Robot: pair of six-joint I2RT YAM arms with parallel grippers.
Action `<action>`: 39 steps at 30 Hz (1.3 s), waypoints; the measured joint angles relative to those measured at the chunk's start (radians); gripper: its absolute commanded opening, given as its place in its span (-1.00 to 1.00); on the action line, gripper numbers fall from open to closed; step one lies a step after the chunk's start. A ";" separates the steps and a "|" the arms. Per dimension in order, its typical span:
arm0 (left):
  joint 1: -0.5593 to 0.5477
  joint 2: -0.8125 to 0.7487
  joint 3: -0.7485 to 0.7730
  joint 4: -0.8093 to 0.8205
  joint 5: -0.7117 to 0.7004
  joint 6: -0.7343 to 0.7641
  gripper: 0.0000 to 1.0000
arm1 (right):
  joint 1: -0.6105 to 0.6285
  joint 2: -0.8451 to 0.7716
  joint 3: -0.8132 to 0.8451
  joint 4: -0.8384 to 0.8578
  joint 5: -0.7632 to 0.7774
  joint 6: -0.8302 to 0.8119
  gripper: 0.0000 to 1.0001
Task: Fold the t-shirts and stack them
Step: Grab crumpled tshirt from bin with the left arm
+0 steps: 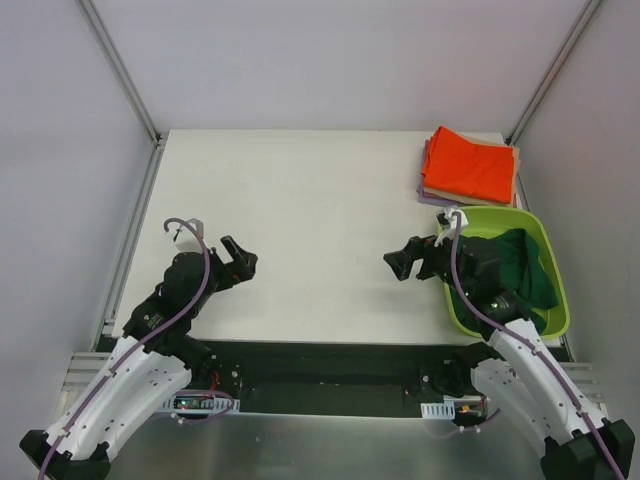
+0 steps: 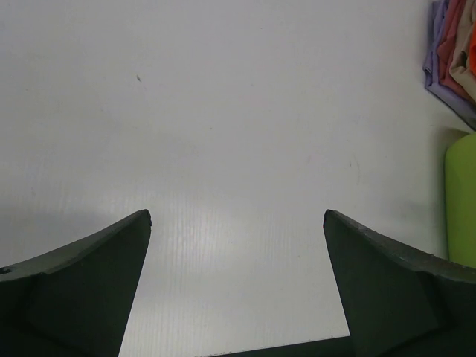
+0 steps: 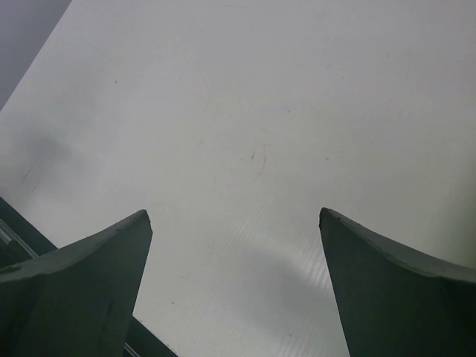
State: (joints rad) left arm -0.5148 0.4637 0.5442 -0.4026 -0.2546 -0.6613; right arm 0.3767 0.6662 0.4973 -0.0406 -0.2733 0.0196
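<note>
Two tools near the bases, left gripper (image 1: 243,256) and right gripper (image 1: 401,257), both spread wide, released, gripping nothing, hovering over white table (image 1: 320,190); just right of right gripper, dark green shirt (image 1: 526,270) bunched inside lime bin (image 1: 492,214); beyond bin, far right corner, folded orange shirt (image 1: 470,166) atop beige shirt, rust-red shirt and lavender shirt (image 1: 430,199).

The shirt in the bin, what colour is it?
The shirt is dark green, best seen in the top external view.

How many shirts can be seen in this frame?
5: dark green shirt in the bin; orange shirt, beige shirt, rust-red shirt and lavender shirt stacked at the far right. More may be hidden.
</note>
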 measured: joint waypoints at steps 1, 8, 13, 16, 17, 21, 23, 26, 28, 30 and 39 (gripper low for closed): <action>0.000 0.001 -0.001 -0.001 -0.002 0.001 0.98 | 0.000 0.004 0.000 0.003 -0.004 0.003 0.93; 0.000 0.035 -0.001 -0.003 -0.016 0.001 0.98 | 0.000 0.027 0.000 0.003 -0.016 0.011 0.93; 0.000 0.057 -0.001 -0.003 -0.019 0.000 0.98 | 0.000 0.061 0.022 -0.045 0.114 0.036 0.93; 0.000 0.070 -0.001 -0.003 -0.019 -0.004 0.98 | -0.014 0.131 0.114 -0.177 0.289 0.079 0.93; 0.000 0.072 -0.001 -0.003 -0.019 -0.006 0.98 | -0.034 0.158 0.158 -0.229 0.342 0.098 0.93; 0.000 0.073 -0.004 -0.003 -0.037 -0.015 0.98 | -0.199 0.240 0.291 -0.357 0.481 0.166 0.93; 0.000 0.076 -0.004 -0.003 -0.045 -0.018 0.98 | -0.312 0.267 0.307 -0.392 0.524 0.198 0.93; 0.000 0.080 -0.005 -0.003 -0.058 -0.019 0.98 | -0.449 0.335 0.307 -0.441 0.583 0.236 0.93; 0.000 0.082 -0.011 -0.003 -0.069 -0.018 0.98 | -0.513 0.406 0.307 -0.459 0.615 0.251 0.93; 0.000 0.081 -0.019 -0.003 -0.071 -0.018 0.98 | -0.552 0.482 0.307 -0.473 0.637 0.261 0.93; 0.000 0.071 -0.045 -0.003 -0.097 -0.019 0.98 | -0.623 0.841 0.356 -0.478 0.661 0.254 0.47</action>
State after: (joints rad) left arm -0.5148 0.5346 0.4988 -0.4061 -0.3519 -0.6800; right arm -0.2466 1.5070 0.8532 -0.5182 0.3882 0.2741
